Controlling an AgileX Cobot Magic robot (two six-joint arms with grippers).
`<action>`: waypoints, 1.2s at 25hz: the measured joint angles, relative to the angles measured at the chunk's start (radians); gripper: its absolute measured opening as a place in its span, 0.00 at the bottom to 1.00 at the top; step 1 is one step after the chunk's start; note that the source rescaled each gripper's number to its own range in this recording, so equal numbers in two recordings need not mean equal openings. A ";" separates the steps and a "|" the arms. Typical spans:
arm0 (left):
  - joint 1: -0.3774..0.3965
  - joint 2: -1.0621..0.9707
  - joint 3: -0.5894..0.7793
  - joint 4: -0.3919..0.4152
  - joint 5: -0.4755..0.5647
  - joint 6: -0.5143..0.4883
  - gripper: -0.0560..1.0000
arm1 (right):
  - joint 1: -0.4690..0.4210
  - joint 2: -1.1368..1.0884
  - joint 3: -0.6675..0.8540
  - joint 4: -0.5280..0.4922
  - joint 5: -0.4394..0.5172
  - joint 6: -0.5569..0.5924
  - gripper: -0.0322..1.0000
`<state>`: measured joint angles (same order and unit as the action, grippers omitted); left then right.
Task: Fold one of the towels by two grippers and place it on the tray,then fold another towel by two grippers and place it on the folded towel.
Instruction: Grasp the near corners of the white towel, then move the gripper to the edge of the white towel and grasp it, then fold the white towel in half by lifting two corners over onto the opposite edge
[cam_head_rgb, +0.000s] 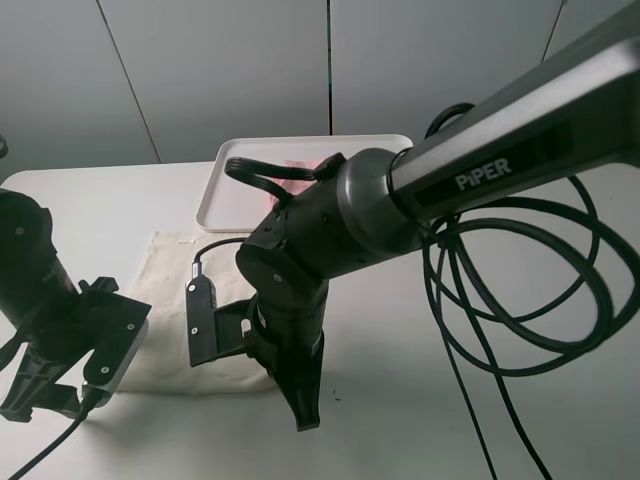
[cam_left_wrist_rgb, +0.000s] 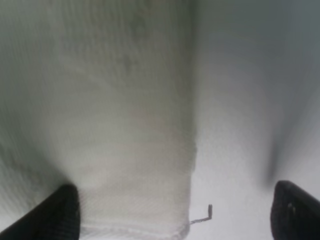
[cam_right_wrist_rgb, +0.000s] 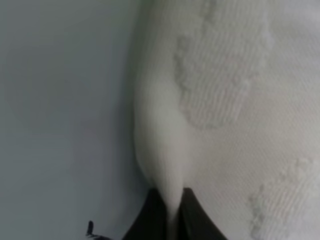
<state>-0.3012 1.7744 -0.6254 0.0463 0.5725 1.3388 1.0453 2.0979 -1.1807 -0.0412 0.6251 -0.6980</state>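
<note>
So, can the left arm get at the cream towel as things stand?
Likely yes: the left tool is open right over a corner of the cream towel, with nothing between them.

Soft, even light falls from overhead in the exterior high view. It is bright with no hard glare, and the white counter (cam_head_rgb: 520, 420) reads faintly blue-grey. A dull sheen runs along the grey right arm (cam_head_rgb: 500, 165), and a faint, diffuse shadow lies on the counter beneath it.

The left wrist view is blurred all over. The weave of the cream towel (cam_left_wrist_rgb: 125, 125) smears, the dark fingers (cam_left_wrist_rgb: 60, 217) of the left hand (cam_left_wrist_rgb: 175, 220) have fuzzy edges, and a soft shadow streak darkens the counter.

The right wrist view is sharper: the towel's embossing shows, while the fold pinched in the right hand (cam_right_wrist_rgb: 172, 225) sits out of focus.
</note>
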 joint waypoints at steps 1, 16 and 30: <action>0.000 0.000 0.000 0.000 -0.001 0.000 0.98 | 0.000 0.000 0.000 0.000 0.000 0.000 0.03; 0.000 0.009 -0.004 0.010 -0.065 -0.001 0.07 | 0.000 0.000 0.000 0.033 0.000 0.076 0.03; 0.000 -0.143 0.002 -0.006 0.049 -0.001 0.07 | 0.000 -0.118 0.000 0.041 0.094 0.223 0.03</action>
<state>-0.3012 1.6312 -0.6231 0.0406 0.6217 1.3373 1.0453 1.9803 -1.1807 0.0000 0.7193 -0.4748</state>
